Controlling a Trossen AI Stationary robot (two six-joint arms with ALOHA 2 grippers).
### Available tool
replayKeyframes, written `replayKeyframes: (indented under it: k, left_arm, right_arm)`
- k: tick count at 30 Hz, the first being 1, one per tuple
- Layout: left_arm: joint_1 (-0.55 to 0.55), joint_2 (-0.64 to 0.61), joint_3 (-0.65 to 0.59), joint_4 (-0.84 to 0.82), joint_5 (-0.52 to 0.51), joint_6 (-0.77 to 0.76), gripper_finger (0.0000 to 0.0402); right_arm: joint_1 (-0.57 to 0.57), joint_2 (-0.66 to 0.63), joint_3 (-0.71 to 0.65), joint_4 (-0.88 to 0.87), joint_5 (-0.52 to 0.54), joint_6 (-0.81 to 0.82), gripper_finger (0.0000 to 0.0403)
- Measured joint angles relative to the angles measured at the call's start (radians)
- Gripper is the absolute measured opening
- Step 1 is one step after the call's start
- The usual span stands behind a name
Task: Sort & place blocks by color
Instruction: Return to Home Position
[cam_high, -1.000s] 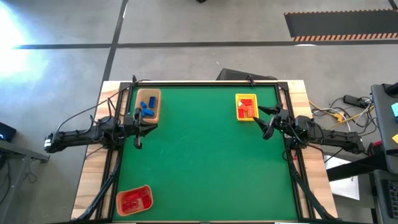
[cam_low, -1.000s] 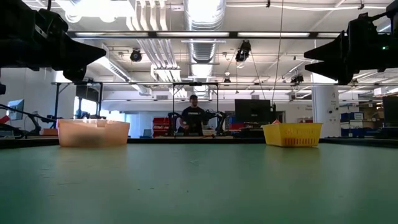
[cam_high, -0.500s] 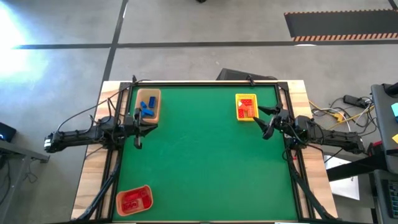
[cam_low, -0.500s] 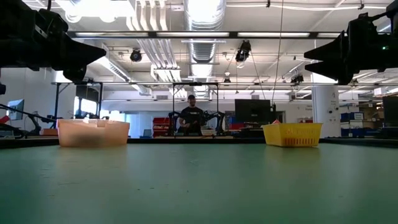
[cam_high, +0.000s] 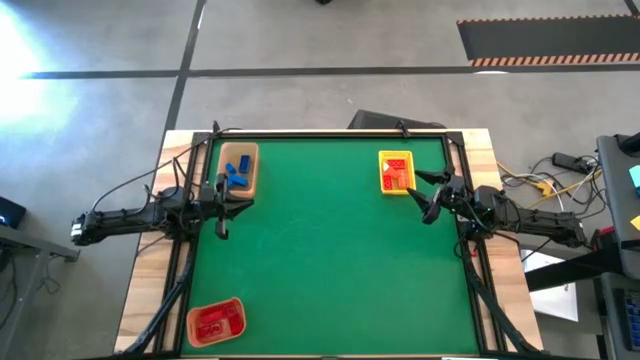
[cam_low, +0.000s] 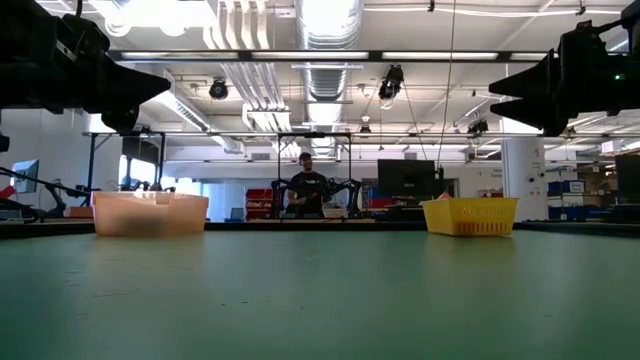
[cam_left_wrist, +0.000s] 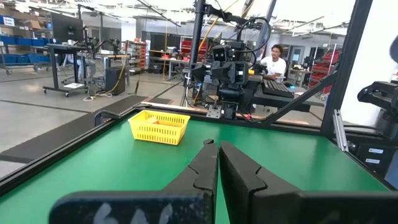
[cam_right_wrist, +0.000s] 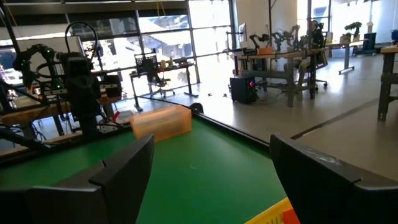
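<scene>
Left gripper (cam_left_wrist: 215, 146), fingers together, hangs at the table's (cam_high: 330, 260) left edge beside the tan tray (cam_high: 238, 168); right gripper (cam_high: 423, 197), fingers spread, near the yellow tray (cam_high: 396, 172); open green between them

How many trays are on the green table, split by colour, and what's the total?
Tan tray: 1
Yellow tray: 1
Orange tray: 1
Total: 3 trays
</scene>
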Motion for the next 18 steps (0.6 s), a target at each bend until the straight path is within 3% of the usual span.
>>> replayKeyframes:
  k: [18]
  left_arm:
    - [0.000,0.000,0.000,0.000,0.000,0.000,0.0000]
  right_arm:
    - [0.000,0.000,0.000,0.000,0.000,0.000,0.0303]
